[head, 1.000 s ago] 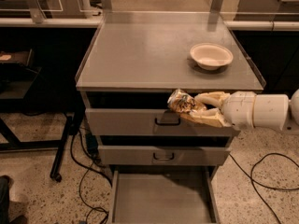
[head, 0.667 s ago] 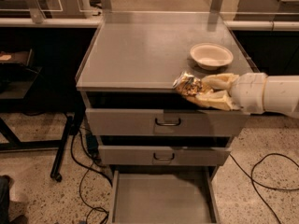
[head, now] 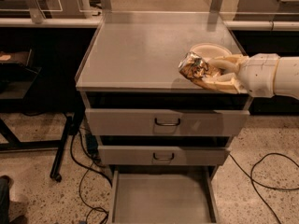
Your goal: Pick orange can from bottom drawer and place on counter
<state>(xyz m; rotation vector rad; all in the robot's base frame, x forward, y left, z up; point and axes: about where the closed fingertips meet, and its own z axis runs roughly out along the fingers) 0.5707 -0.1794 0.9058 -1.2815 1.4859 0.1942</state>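
My gripper (head: 205, 73) reaches in from the right and is shut on the orange can (head: 194, 68), a shiny, dented golden can. It holds the can just above the front right part of the counter (head: 135, 50). The bottom drawer (head: 161, 199) is pulled out below, with its flat grey floor bare. The white arm (head: 268, 76) hides the counter's right front corner.
A white bowl (head: 210, 50) sits on the counter right behind the can and partly hidden by my fingers. Two handled grey drawers (head: 166, 122) are slightly open above the bottom one. Cables (head: 261, 181) lie on the floor at both sides. A black stand (head: 60, 153) is left.
My gripper has lifted the orange can from in front of the top drawer up to counter height, over the front right of the top.
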